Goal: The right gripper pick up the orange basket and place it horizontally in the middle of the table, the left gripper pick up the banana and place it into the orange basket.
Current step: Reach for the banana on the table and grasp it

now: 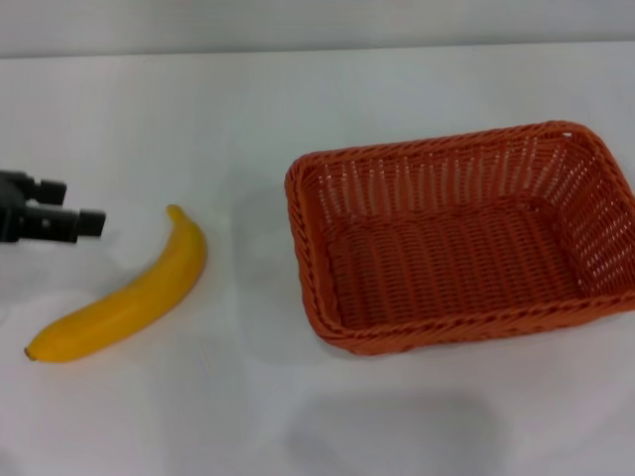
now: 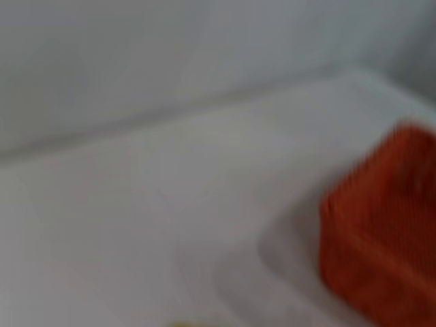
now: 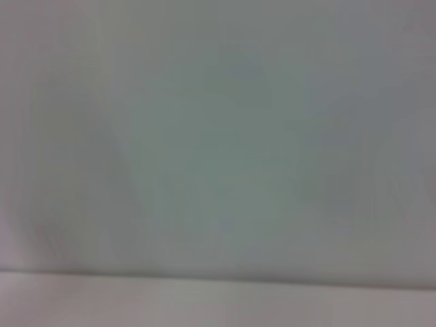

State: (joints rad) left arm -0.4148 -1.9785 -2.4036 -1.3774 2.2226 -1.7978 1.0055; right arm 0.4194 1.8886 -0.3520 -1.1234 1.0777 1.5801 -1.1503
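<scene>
The orange basket (image 1: 456, 243) lies flat on the white table (image 1: 198, 416), right of centre, its long side running nearly left to right; nothing lies inside it. In the left wrist view the orange basket (image 2: 385, 238) shows as a blurred block. The yellow banana (image 1: 129, 297) lies on the table to its left, with its stem end pointing away from me. My left gripper (image 1: 84, 205) reaches in from the far left edge, just left of the banana's far end. Its two black fingers stand apart with nothing between them. The right gripper is out of view.
A pale wall runs behind the table's far edge (image 1: 317, 52). The right wrist view holds only that wall and a strip of tabletop (image 3: 218, 303). Bare table lies between banana and basket and along the front.
</scene>
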